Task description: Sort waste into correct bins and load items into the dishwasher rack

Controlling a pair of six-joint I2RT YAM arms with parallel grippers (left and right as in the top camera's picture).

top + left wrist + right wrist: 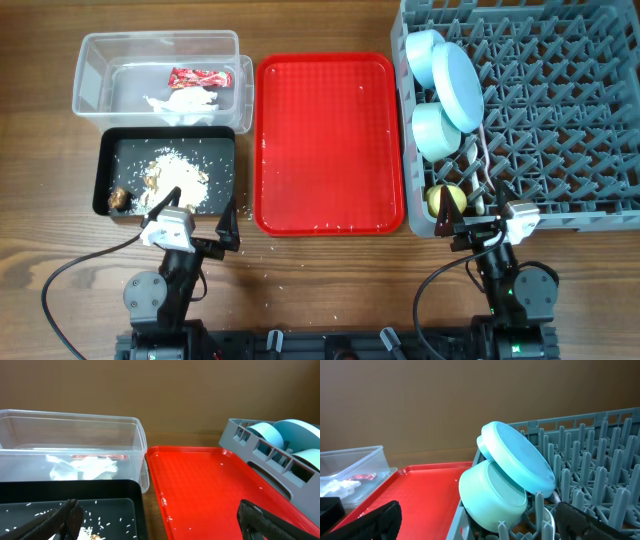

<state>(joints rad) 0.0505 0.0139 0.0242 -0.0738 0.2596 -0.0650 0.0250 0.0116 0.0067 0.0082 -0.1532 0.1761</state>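
Note:
The clear bin [90, 75] holds the red wrapper [198, 77] and white tissue [185, 102]; both also show in the left wrist view [85, 466]. The black bin [108, 165] holds rice with brown lumps [170, 178]. The grey rack [560, 110] holds the blue plate [463, 88], two bowls [436, 130] [422, 52], the yellow cup [444, 199] and white cutlery [476, 185]. The plate [520, 460] and a bowl [490, 495] are in the middle of the right wrist view. My left gripper [197, 231] is open and empty at the black bin's front edge. My right gripper [478, 228] is open and empty at the rack's front edge.
A flat red tray [328, 140] lies between the bins and the rack, with a few rice grains on it. Some grains are scattered on the wooden table near the tray's front left corner [245, 250]. Cables run from both arm bases.

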